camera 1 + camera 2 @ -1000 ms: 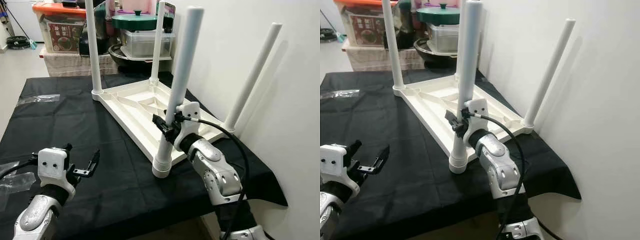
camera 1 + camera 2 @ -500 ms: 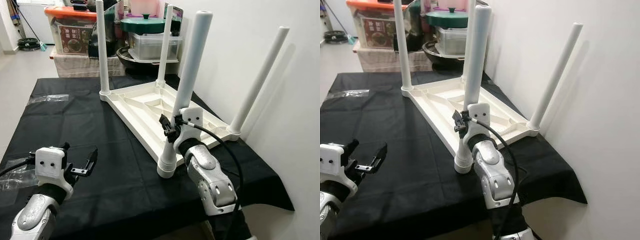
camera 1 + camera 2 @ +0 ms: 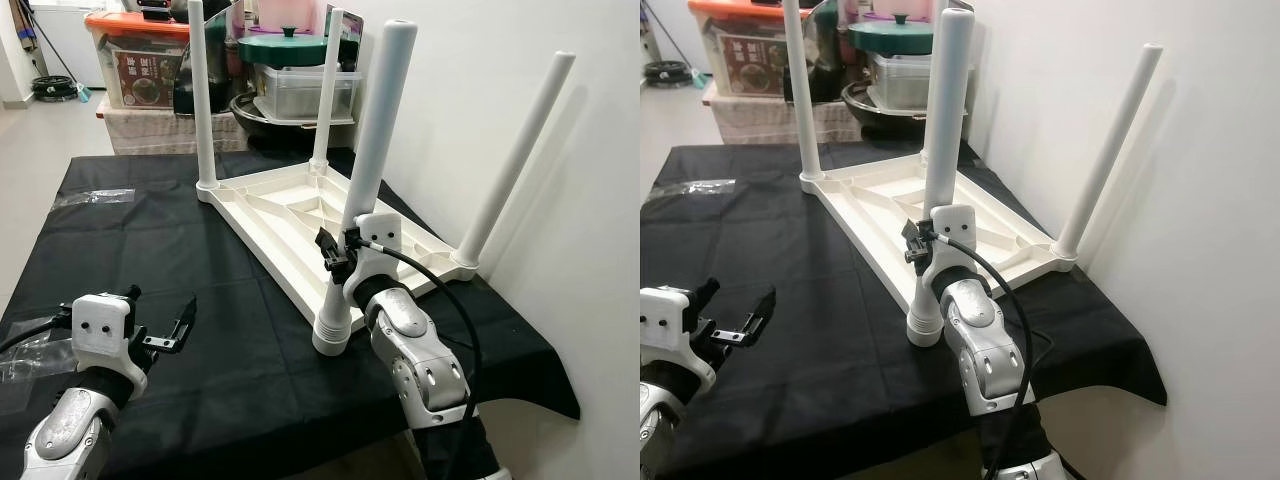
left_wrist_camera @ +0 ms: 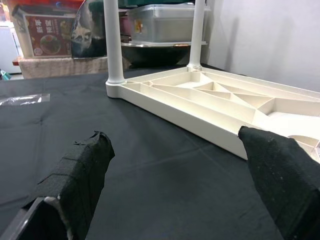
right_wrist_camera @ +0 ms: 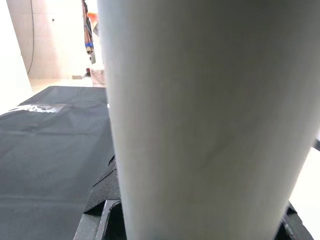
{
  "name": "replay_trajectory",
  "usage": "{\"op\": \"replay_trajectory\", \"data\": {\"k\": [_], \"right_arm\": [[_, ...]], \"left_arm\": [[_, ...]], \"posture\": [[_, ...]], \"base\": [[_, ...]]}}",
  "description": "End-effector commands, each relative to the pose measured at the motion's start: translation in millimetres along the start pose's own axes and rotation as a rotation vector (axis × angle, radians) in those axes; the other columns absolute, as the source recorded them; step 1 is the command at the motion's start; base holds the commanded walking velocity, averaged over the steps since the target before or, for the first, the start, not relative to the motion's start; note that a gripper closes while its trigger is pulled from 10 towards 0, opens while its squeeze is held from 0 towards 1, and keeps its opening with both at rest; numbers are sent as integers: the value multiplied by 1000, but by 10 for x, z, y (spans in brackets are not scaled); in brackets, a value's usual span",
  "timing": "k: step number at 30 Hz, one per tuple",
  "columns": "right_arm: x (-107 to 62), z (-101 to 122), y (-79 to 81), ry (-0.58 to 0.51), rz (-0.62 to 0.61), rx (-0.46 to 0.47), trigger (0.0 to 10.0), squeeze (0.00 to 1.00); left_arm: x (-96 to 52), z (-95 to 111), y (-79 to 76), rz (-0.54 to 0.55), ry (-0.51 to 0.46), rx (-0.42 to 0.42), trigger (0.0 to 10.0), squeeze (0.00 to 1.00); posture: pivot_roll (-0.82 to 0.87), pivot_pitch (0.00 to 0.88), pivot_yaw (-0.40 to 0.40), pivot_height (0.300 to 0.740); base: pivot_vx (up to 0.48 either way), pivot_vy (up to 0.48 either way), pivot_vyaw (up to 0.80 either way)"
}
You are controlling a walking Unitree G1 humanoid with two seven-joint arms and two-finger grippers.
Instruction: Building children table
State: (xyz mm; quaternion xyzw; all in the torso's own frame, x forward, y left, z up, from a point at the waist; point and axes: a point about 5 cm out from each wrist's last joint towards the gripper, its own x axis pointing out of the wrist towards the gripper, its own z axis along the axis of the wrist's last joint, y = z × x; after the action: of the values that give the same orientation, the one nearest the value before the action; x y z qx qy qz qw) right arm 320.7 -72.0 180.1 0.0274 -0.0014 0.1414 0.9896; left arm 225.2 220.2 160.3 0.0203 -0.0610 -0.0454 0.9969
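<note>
A white children's table top (image 3: 290, 205) lies upside down on the black cloth. Three white legs stand in its corners: far left (image 3: 202, 90), far right (image 3: 325, 85) and near right (image 3: 515, 155). My right gripper (image 3: 340, 258) is shut on the fourth white leg (image 3: 372, 160), whose ribbed foot (image 3: 331, 335) sits at the near corner of the top. The leg leans slightly. In the right wrist view the leg (image 5: 200, 120) is pressed between the black fingers. My left gripper (image 3: 160, 320) hovers open over the cloth near the front left, its fingertips (image 4: 82, 170) apart, holding nothing.
The black-clothed table (image 3: 120, 250) ends close in front of me and at the right beside a white wall (image 3: 590, 200). Behind it stand storage boxes (image 3: 135, 60) and a green-lidded pot (image 3: 290, 45). Clear plastic wrap (image 3: 90, 197) lies at the far left.
The camera has shifted a little. My right gripper still holds the leg at about the same lean at the near corner. The left gripper stays open in the same place.
</note>
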Motion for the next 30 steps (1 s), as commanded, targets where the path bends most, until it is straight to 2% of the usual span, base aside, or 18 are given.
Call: {"op": "replay_trajectory", "data": {"k": [1, 25, 30], "right_arm": [[-82, -502, -121, 260, -54, 1, 10000, 0], [-26, -332, -170, 238, -55, -10, 10000, 0], [-21, -241, -149, 211, -48, 2, 10000, 0]], "left_arm": [[13, -16, 3, -9, 13, 2, 10000, 0], [22, -33, -17, -8, 10, -4, 10000, 0], [24, -33, -14, -9, 11, -2, 10000, 0]], "posture": [[3, 0, -92, 740], [-5, 0, -103, 740], [-9, 0, -103, 740]], "base": [[0, 0, 0], [0, 0, 0], [0, 0, 0]]}}
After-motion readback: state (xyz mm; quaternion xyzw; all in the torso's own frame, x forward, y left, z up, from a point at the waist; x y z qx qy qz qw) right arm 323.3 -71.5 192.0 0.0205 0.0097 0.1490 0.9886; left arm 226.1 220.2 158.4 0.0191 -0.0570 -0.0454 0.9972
